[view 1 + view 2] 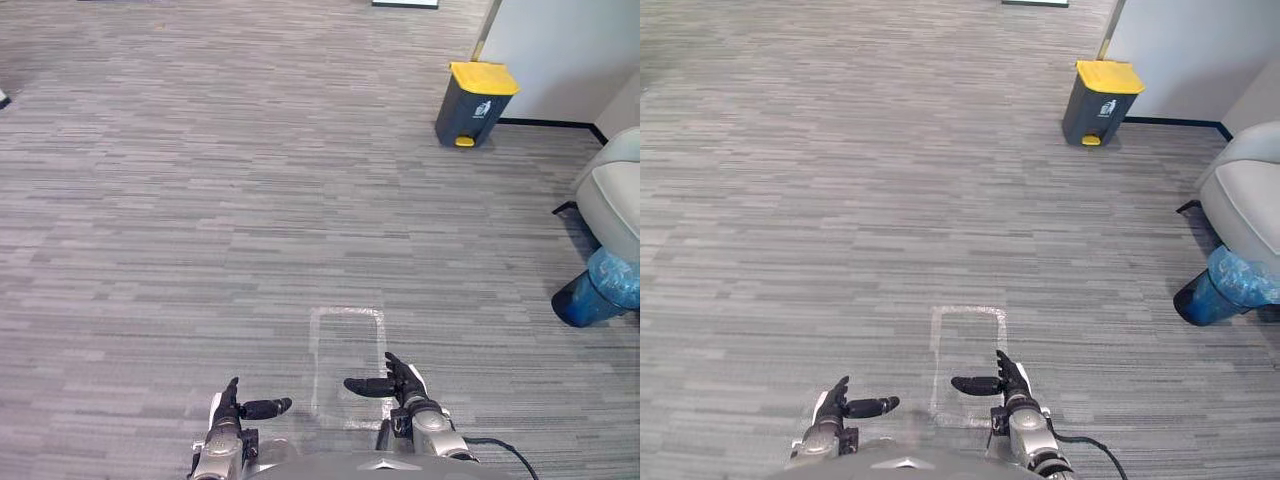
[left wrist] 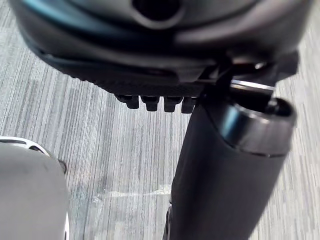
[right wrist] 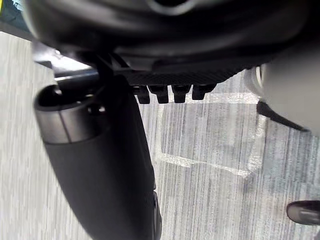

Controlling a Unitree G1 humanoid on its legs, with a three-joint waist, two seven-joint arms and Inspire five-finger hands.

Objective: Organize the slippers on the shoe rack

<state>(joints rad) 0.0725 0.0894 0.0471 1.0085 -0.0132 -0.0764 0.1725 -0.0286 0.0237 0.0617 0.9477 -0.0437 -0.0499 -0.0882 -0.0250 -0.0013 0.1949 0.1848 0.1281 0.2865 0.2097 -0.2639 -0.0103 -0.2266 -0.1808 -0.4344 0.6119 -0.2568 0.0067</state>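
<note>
My left hand (image 1: 230,408) hangs low over the grey carpet at the bottom of the eye views. Its thumb (image 1: 266,407) points inward and the hand is open and holds nothing. My right hand (image 1: 405,385) hovers beside it, a little further forward, over the right edge of a taped rectangle (image 1: 347,365) on the floor. It is open too, with its thumb (image 1: 366,385) pointing toward the left hand. In the wrist views each hand's fingers (image 2: 150,102) (image 3: 170,92) stand in a straight row over bare carpet.
A dark bin with a yellow lid (image 1: 477,103) stands at the far right by a white wall. A pale armchair (image 1: 615,190) and a blue lined bin (image 1: 600,290) sit along the right edge. Grey carpet (image 1: 200,200) stretches ahead.
</note>
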